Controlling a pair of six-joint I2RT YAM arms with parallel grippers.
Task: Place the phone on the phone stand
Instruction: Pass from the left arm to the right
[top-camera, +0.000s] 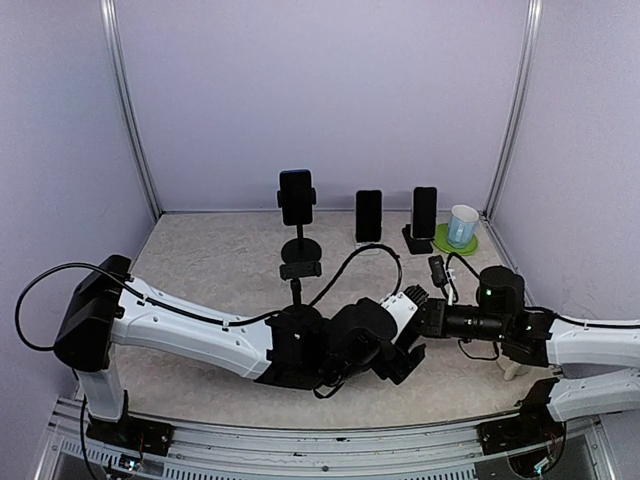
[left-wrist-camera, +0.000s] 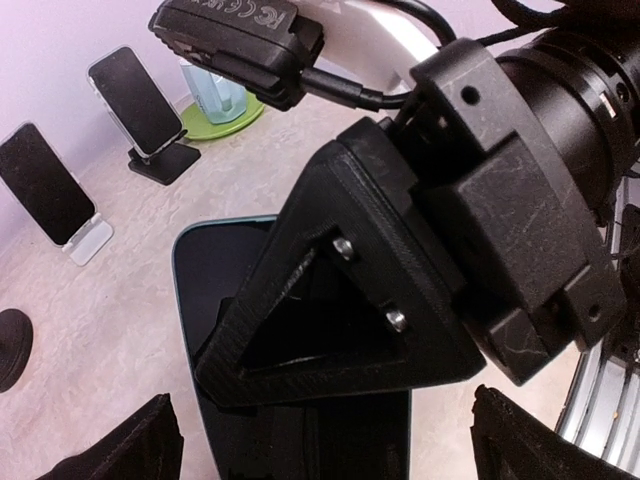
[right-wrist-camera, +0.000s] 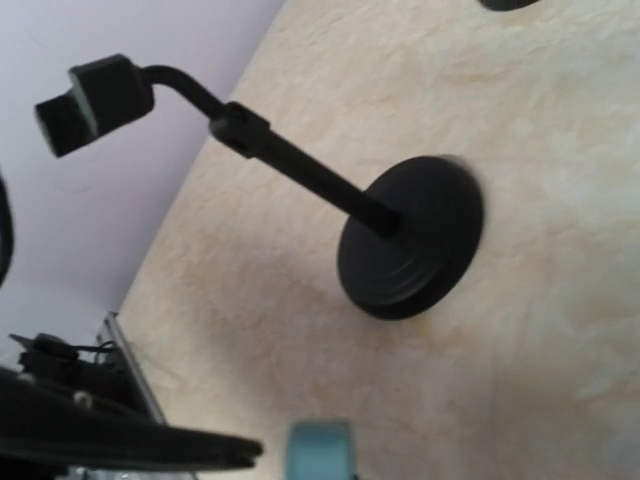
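Note:
The phone (left-wrist-camera: 215, 280), dark with a teal edge, lies low over the table between my two grippers; the arms hide it in the top view. My left gripper (left-wrist-camera: 330, 445) is open, one finger on each side of the phone, not touching it. My right gripper (top-camera: 415, 300) reaches in from the right, and one triangular finger (left-wrist-camera: 330, 250) lies across the phone's face. Its other finger is hidden. The phone's teal edge (right-wrist-camera: 320, 452) shows at the bottom of the right wrist view. The empty black stand (right-wrist-camera: 410, 235) with its clamp head (top-camera: 300, 270) stands just behind the arms.
Three other phones stand on stands at the back: a tall black one (top-camera: 295, 197), a white one (top-camera: 368, 216) and a low black one (top-camera: 424, 213). A cup (top-camera: 462, 225) on a green coaster sits at the back right. Cables trail near my right arm.

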